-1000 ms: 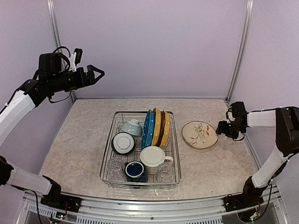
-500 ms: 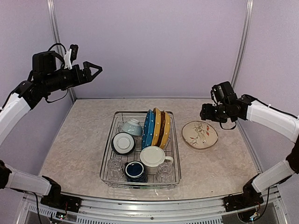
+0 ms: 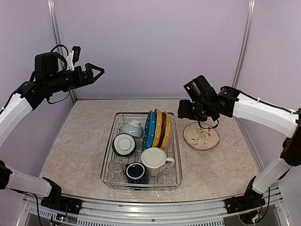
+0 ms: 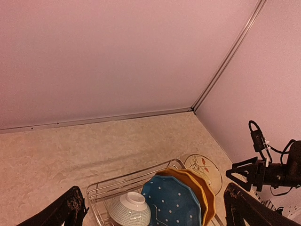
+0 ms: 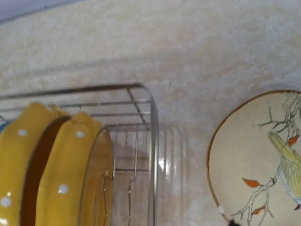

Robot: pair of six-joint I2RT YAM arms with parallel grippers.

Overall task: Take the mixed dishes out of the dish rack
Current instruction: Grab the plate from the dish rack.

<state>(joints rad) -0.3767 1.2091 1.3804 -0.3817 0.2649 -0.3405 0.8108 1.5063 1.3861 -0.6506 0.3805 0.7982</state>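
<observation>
The dish rack (image 3: 107, 165) stands mid-table. It holds upright blue (image 3: 148, 129) and yellow (image 3: 162, 128) dotted plates, a cream mug (image 3: 154, 159), a navy mug (image 3: 136, 172), two clear glasses (image 3: 115, 167), an upturned teal bowl (image 3: 133, 128) and a dark-sided bowl (image 3: 124, 144). My right gripper (image 3: 181, 112) hovers above the rack's far right corner, empty, and looks open in the left wrist view (image 4: 237, 173). The right wrist view shows the yellow plates (image 5: 61, 174) and the rack rim (image 5: 153, 141). My left gripper (image 3: 96, 72) is open and empty, high above the table's far left.
A cream plate with a bird drawing (image 3: 201, 135) lies flat on the table right of the rack, also seen in the right wrist view (image 5: 258, 160). Purple walls close off the back and sides. Bare table lies left of the rack.
My right arm has swung left from the right wall, over the bird plate, to the rack's far right corner. My left arm has hardly moved.
</observation>
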